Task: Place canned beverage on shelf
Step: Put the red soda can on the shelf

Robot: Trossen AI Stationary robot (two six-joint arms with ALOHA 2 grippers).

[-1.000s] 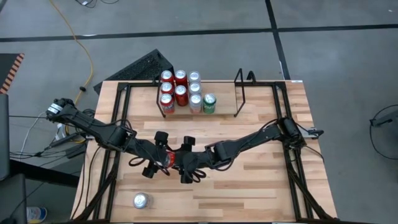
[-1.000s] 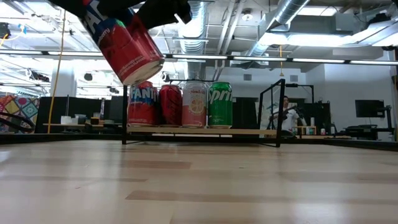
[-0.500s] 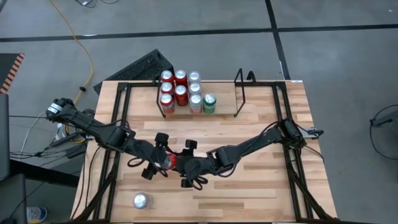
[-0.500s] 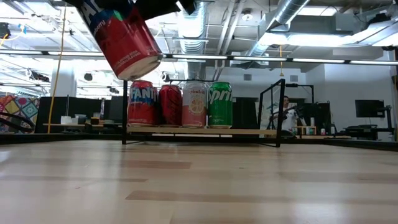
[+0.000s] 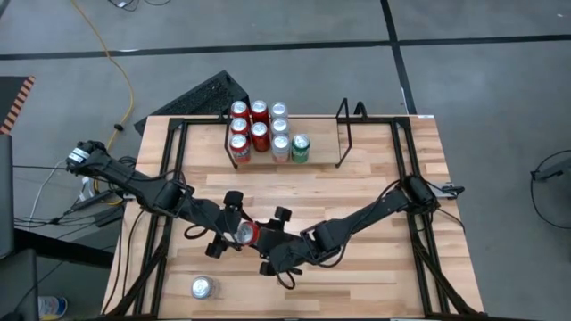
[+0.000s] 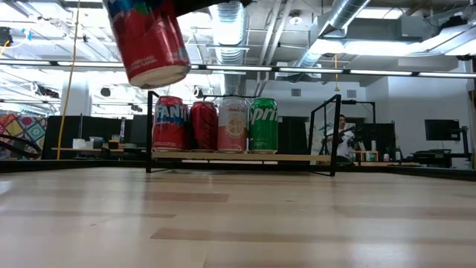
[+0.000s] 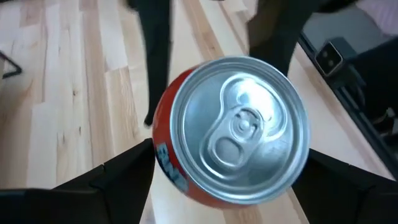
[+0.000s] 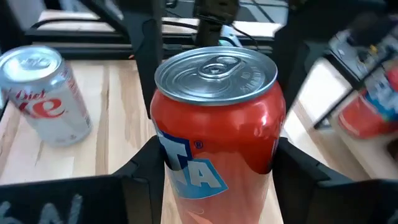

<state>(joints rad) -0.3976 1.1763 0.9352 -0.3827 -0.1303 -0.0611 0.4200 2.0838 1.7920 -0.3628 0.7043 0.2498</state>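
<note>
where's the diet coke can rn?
High view: the Diet Coke can stands alone at the table's front-left corner, below the left arm, far from the shelf.
</note>
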